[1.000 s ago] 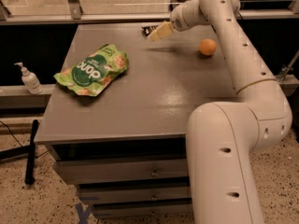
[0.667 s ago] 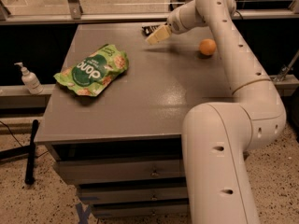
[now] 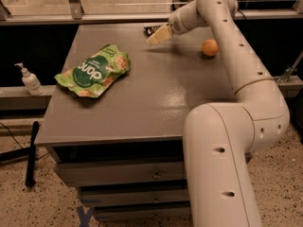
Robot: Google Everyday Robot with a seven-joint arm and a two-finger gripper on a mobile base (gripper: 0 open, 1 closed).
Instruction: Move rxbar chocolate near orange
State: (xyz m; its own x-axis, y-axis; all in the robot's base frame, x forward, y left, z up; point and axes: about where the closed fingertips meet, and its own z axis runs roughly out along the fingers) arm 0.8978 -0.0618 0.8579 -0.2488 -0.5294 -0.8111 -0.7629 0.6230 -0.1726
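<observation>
The claw (image 3: 158, 35) is out over the far edge of the counter (image 3: 156, 103), angled down and to the left at the end of the arm (image 3: 236, 56). The black bar (image 3: 150, 30) lies right at its tip, poking out on the far left side of it. I can't tell how far the claw is open, but it does not have hold of the bar. The orange (image 3: 209, 48) sits well off to the right. A green bag (image 3: 93, 71) lies nearer the left edge, and a pump bottle (image 3: 30, 79) stands on a ledge beyond it.
</observation>
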